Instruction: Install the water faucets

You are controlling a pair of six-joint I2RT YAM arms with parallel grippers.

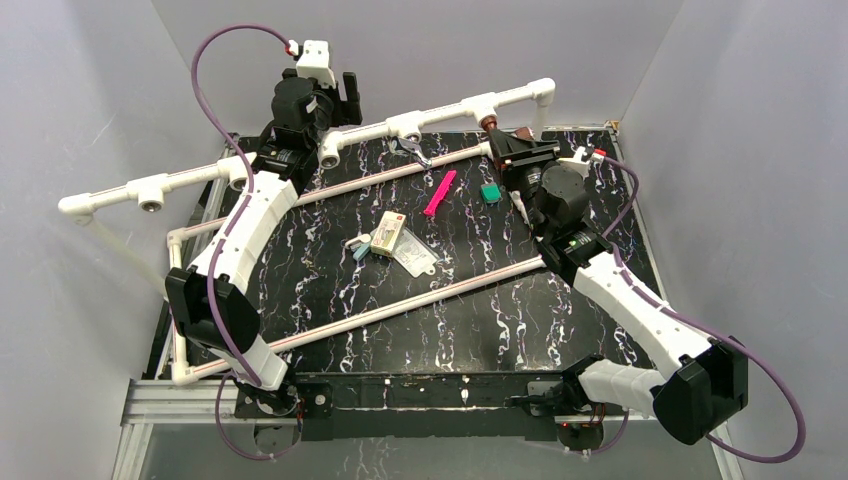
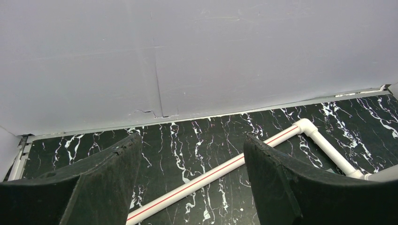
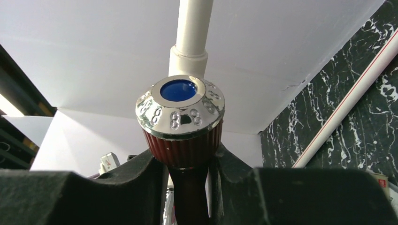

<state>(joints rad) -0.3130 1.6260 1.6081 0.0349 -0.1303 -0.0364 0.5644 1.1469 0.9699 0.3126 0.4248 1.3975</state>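
The dark reddish-brown faucet [image 1: 493,126] sits at a white tee socket [image 1: 481,105] on the raised back pipe. My right gripper [image 1: 512,143] is shut on it. In the right wrist view the jaws [image 3: 187,187] clamp its dark body just below the red ribbed knob with a chrome cap and blue centre [image 3: 180,117]. The shiny silver faucet [image 1: 412,151] sits in another tee socket [image 1: 405,124]. My left gripper [image 1: 345,95] is open and empty at the back left. In the left wrist view it [image 2: 192,161] hangs above a red-striped white pipe [image 2: 211,174].
A white pipe frame [image 1: 400,305] crosses the black marble table, and a raised pipe with tee sockets [image 1: 150,190] runs along the back. A pink strip [image 1: 440,192], a green piece [image 1: 490,192], a small box [image 1: 388,235] and a plastic bag [image 1: 415,255] lie mid-table. Grey walls enclose three sides.
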